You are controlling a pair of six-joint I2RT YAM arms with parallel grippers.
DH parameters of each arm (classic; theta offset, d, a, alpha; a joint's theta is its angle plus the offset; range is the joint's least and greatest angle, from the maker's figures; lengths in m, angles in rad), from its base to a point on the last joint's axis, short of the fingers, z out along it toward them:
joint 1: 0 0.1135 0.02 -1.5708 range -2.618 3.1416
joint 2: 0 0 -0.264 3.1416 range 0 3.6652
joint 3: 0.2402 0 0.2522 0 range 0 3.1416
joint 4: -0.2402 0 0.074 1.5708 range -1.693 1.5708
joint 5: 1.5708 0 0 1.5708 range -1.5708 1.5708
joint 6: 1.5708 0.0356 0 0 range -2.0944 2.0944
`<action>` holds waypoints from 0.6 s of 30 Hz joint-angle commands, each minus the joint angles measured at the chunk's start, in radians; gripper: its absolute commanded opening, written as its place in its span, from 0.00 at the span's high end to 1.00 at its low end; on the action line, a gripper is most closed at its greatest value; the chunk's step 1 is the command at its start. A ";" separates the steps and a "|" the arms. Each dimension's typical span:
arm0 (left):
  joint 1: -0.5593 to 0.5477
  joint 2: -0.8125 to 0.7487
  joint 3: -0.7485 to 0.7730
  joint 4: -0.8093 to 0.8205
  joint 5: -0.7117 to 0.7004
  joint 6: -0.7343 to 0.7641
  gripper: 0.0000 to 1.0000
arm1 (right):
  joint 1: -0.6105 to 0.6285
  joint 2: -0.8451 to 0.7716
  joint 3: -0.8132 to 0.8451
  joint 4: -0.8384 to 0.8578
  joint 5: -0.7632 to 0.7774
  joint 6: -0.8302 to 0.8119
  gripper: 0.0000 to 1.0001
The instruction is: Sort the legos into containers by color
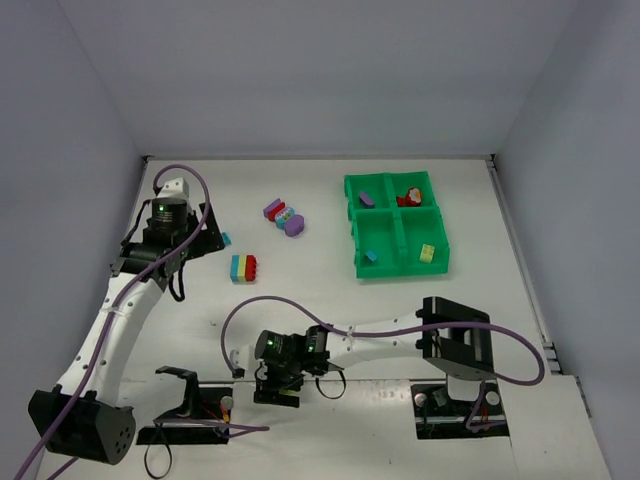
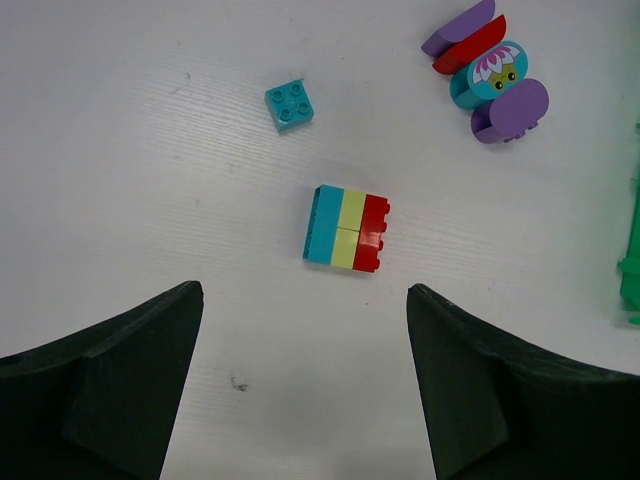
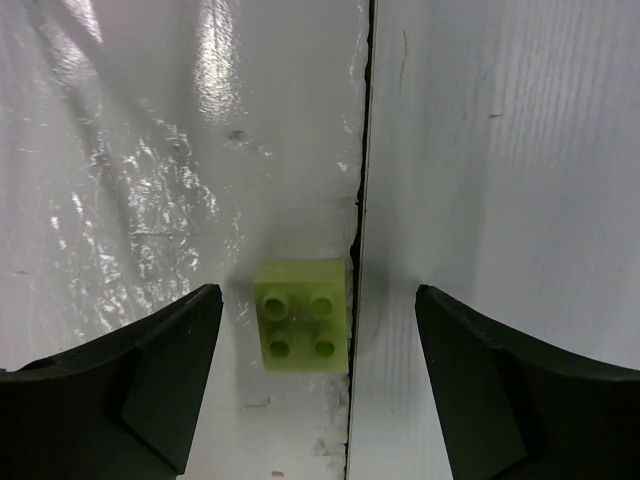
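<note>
My left gripper (image 1: 198, 238) (image 2: 305, 290) is open and empty above the table. Ahead of it lie a joined teal, yellow-green and red stack (image 2: 347, 228) (image 1: 243, 267), a single teal brick (image 2: 289, 104) (image 1: 226, 239), and a cluster of purple, red and teal pieces (image 2: 487, 68) (image 1: 283, 215). My right gripper (image 1: 272, 392) (image 3: 317, 290) is open at the table's near edge, its jaws on either side of a yellow-green brick (image 3: 303, 315) that lies against a seam. The green tray (image 1: 397, 209) holds a purple brick (image 1: 367, 198), red pieces (image 1: 407, 196), a teal brick (image 1: 371, 256) and a yellow-green brick (image 1: 427, 253), each in its own compartment.
A dark seam (image 3: 358, 200) runs between two white surfaces beside the yellow-green brick. The tray's edge (image 2: 630, 270) shows at the right of the left wrist view. Grey walls close the table at the back and sides. The arm bases and cables sit along the near edge.
</note>
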 commanded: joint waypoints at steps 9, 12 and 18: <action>0.008 -0.036 0.040 -0.009 -0.024 -0.008 0.24 | -0.002 0.009 -0.004 0.016 0.197 0.046 0.97; 0.008 -0.030 0.043 -0.006 -0.022 -0.008 0.24 | -0.063 -0.037 -0.032 0.015 0.183 0.091 1.00; 0.008 -0.006 0.052 -0.001 -0.018 -0.005 0.24 | -0.295 -0.223 -0.044 0.015 0.262 0.186 1.00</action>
